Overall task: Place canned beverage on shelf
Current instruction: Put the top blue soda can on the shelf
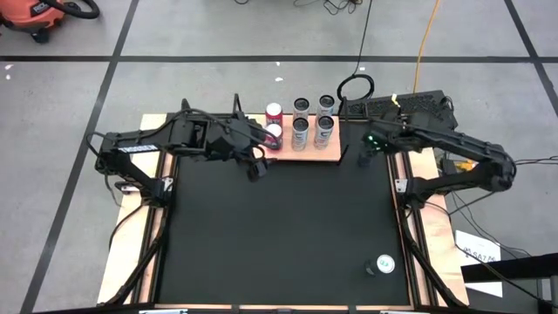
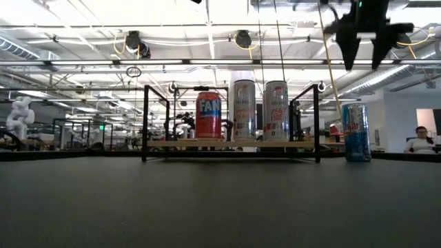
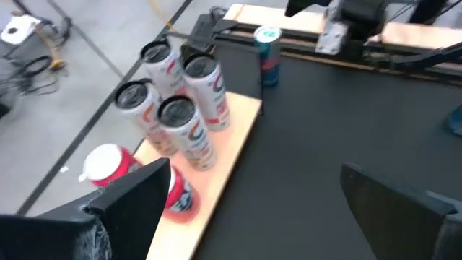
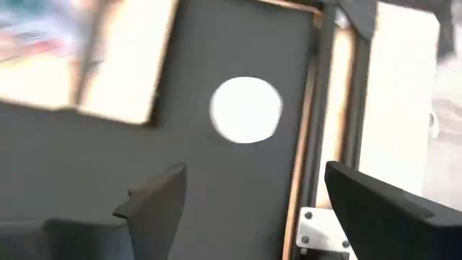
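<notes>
Nearest the overhead camera's lower edge, a slim blue canned beverage (image 1: 384, 264) stands on the black worktop (image 1: 279, 227), well apart from the small light-wood shelf with thin black uprights (image 1: 335, 158) at the far edge. Four silver cans (image 1: 300, 131) and two red cans (image 1: 274, 133) fill the shelf. Left pincer (image 1: 255, 169) hangs wide open and empty beside it; right pincer (image 1: 367, 155) hangs open, holding nothing.

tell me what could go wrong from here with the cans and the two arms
1. The small light-wood shelf already holds six cans; adding a blue can could topple the four silver cans.
2. The open left gripper hovers beside the red cans and might clip them.
3. The open right gripper is empty.
</notes>
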Robot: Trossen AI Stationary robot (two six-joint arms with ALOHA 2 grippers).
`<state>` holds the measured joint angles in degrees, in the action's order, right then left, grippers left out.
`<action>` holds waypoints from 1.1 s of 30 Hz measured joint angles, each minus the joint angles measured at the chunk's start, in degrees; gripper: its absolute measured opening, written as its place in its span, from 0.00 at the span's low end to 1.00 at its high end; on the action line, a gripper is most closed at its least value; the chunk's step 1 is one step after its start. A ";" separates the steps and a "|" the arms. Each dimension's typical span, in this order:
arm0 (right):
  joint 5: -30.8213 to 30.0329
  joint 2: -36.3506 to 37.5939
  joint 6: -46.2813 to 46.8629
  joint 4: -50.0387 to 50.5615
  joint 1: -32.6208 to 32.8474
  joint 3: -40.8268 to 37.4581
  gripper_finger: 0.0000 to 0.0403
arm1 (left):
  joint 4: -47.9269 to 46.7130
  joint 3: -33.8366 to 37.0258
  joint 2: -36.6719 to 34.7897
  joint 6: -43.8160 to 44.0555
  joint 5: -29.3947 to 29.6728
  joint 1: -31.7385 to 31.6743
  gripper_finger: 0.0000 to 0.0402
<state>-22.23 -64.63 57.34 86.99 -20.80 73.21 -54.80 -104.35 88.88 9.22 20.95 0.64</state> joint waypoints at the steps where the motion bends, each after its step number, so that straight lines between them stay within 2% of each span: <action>1: 0.31 -0.01 0.95 -0.76 -1.88 -1.50 0.79 | -0.72 0.01 0.00 0.46 0.94 0.29 0.99; 8: 8.96 -0.01 -3.51 -14.16 -10.50 -11.11 0.80 | -7.73 0.01 0.00 3.63 6.27 1.04 0.99; 16: 8.90 -0.66 -5.96 -18.74 -17.20 -14.36 0.80 | -11.02 -0.01 0.00 5.45 8.42 1.86 0.99; 23: 10.48 -3.39 -9.12 -23.35 -18.97 -14.45 0.80 | -10.67 0.00 0.00 5.07 9.49 1.64 0.99; 29: 10.58 -6.57 -8.76 -22.93 -19.27 -14.45 0.80 | -10.67 0.01 0.00 3.92 10.96 1.58 0.99; 33: 11.79 -8.19 -8.65 -22.25 -19.27 -14.35 0.74 | -10.68 0.01 0.00 3.91 11.24 1.60 0.99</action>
<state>-10.44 -72.82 48.69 64.74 -40.07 58.86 -65.48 -104.33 88.88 13.13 32.19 2.24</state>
